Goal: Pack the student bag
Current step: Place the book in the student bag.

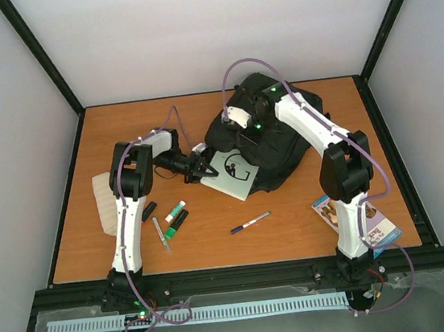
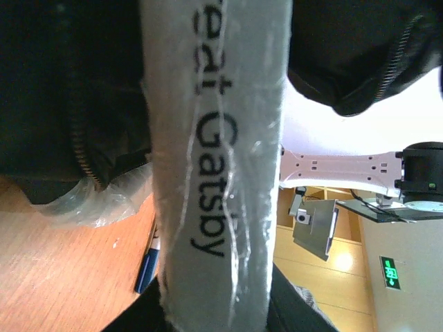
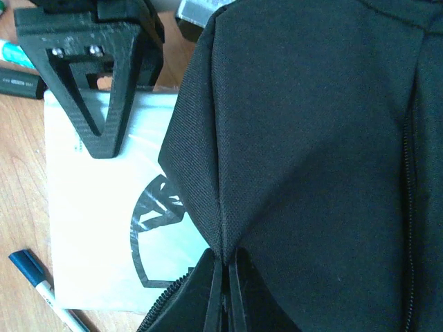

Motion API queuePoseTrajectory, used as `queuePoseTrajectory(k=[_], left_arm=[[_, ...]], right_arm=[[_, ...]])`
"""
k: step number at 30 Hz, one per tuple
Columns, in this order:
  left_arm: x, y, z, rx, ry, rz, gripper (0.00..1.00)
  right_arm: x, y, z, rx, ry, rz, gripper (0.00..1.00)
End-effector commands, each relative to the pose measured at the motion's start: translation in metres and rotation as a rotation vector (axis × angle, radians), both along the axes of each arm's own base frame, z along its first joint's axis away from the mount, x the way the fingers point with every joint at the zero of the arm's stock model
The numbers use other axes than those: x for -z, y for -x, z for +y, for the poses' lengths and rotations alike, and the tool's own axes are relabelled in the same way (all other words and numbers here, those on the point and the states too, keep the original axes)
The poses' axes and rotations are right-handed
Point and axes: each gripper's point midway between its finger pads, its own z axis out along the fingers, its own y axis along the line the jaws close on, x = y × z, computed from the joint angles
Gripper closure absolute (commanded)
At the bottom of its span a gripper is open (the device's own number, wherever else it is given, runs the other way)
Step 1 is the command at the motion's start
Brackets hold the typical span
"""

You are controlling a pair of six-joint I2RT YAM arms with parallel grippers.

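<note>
Wooden surface (image 1: 215, 240); right claw (image 3: 225, 277) pinches student bag (image 1: 281, 155) fabric. At its 8 o'clock left claw (image 1: 203, 171) clamps book (image 1: 234, 174); next, probably slide it inside.

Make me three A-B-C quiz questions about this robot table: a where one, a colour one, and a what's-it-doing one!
1. Where is the blue pen? A on the bare table; B inside the bag; C on the bag.
2. What colour is the student bag? A red; B black; C yellow.
3. What is the left gripper doing? A hanging empty; B holding a marker; C gripping the white book.
Answers: A, it lies on the wood; B, black fabric; C, it clamps the book's edge.
</note>
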Motion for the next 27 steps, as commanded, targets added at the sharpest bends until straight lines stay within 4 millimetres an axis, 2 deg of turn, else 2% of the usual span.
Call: queuePoseTrajectory(k=[1, 3, 7, 8, 13, 20, 22, 24, 27], left_arm=[[-0.06, -0.015, -0.01, -0.055, 0.143, -0.177, 0.99], [-0.061, -0.016, -0.011, -0.055, 0.145, -0.18, 0.99], [-0.057, -0.016, -0.011, -0.053, 0.141, -0.174, 0.99], [-0.056, -0.017, -0.011, -0.053, 0.14, -0.172, 0.99], [-0.056, -0.017, -0.012, -0.052, 0.142, -0.17, 0.99], [-0.054, -0.016, -0.016, -0.05, 0.145, -0.156, 0.99], [-0.056, -0.012, -0.021, -0.036, 0.148, -0.16, 0.99], [-0.058, -0.009, -0.024, -0.026, 0.15, -0.165, 0.99], [-0.059, -0.006, -0.025, -0.019, 0.15, -0.168, 0.99]], right_arm=[[-0.008, 0.008, 0.005, -0.012, -0.025, -0.016, 0.97], [-0.002, 0.012, 0.007, -0.013, -0.01, -0.006, 0.96], [0.013, 0.01, 0.005, 0.015, 0.058, -0.027, 0.49], [0.017, 0.01, 0.005, 0.019, 0.076, -0.027, 0.43], [0.03, 0.004, 0.002, 0.05, 0.13, -0.044, 0.39], [0.043, 0.01, 0.014, 0.027, 0.145, -0.025, 0.22], [0.053, 0.004, 0.013, 0.043, 0.181, -0.042, 0.22], [0.056, -0.007, 0.013, 0.071, 0.2, -0.069, 0.29], [0.044, -0.022, 0.019, 0.075, 0.19, -0.115, 0.69]])
